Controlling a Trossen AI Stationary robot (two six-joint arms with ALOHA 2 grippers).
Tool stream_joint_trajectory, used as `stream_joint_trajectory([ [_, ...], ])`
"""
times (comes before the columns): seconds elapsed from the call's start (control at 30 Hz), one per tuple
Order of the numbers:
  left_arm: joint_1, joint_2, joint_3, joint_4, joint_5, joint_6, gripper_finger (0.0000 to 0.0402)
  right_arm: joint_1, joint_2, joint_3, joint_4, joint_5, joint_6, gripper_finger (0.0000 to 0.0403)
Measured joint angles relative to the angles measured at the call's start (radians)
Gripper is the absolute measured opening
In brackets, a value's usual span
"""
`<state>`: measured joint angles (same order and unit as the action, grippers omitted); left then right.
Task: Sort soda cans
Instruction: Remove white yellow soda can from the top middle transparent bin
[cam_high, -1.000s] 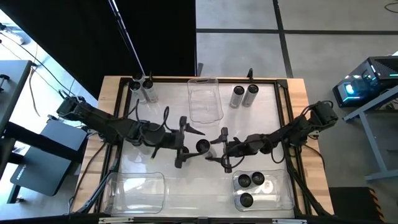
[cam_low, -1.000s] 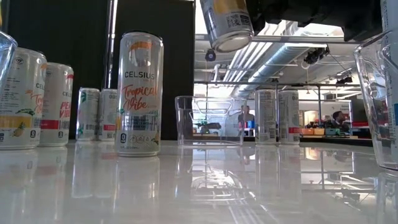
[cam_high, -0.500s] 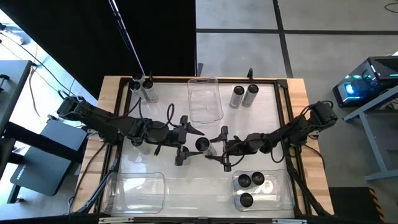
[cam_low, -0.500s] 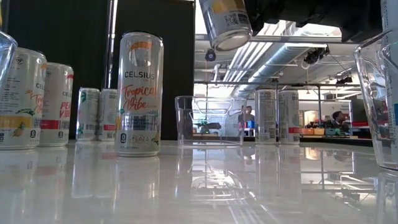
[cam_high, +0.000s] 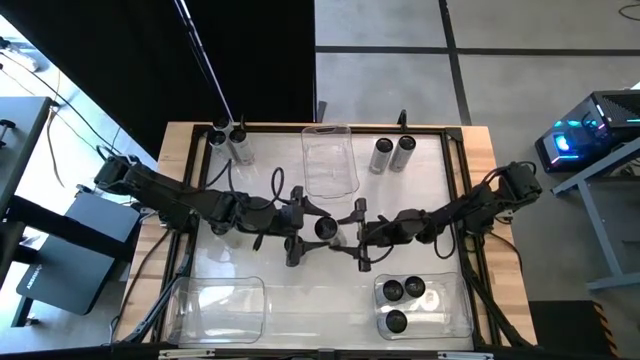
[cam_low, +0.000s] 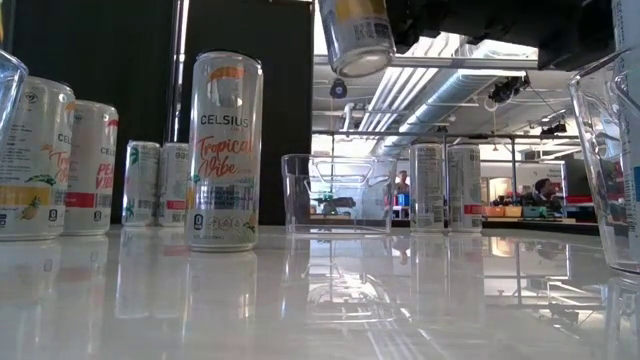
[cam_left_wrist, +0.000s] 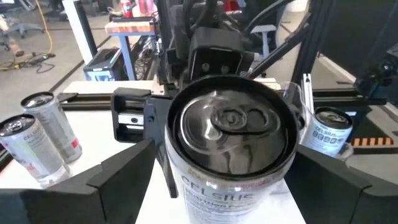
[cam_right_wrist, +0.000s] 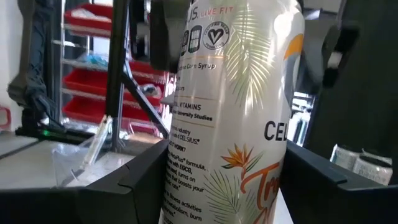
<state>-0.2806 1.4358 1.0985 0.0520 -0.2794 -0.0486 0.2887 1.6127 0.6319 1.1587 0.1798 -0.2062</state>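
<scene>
Near-right clear bin (cam_high: 455, 318) with three soda cans (cam_high: 401, 299), mid-table lifted can (cam_high: 325, 230) grasped by right gripper (cam_high: 358, 237), left gripper (cam_high: 294, 226) spread open around the same can, far clear bin (cam_high: 329, 160), can pairs (cam_high: 392, 154) flanking it

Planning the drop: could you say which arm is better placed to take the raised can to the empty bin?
Probably left: the left gripper flanks the raised can, and the empty bin lies nearer.
</scene>
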Motion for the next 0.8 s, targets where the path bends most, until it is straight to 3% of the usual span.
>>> stream_joint_trajectory([
  [0.4, 0.000, 0.016, 0.000, 0.029, 0.000, 0.016, 0.0330, -0.019, -0.002, 0.001, 0.040, -0.046, 0.002, 0.0240],
  [0.8, -0.015, 0.120, 0.000, 0.298, 0.004, 0.169, 0.0330, -0.019, -0.002, 0.001, 0.051, -0.044, 0.005, 0.0240],
])
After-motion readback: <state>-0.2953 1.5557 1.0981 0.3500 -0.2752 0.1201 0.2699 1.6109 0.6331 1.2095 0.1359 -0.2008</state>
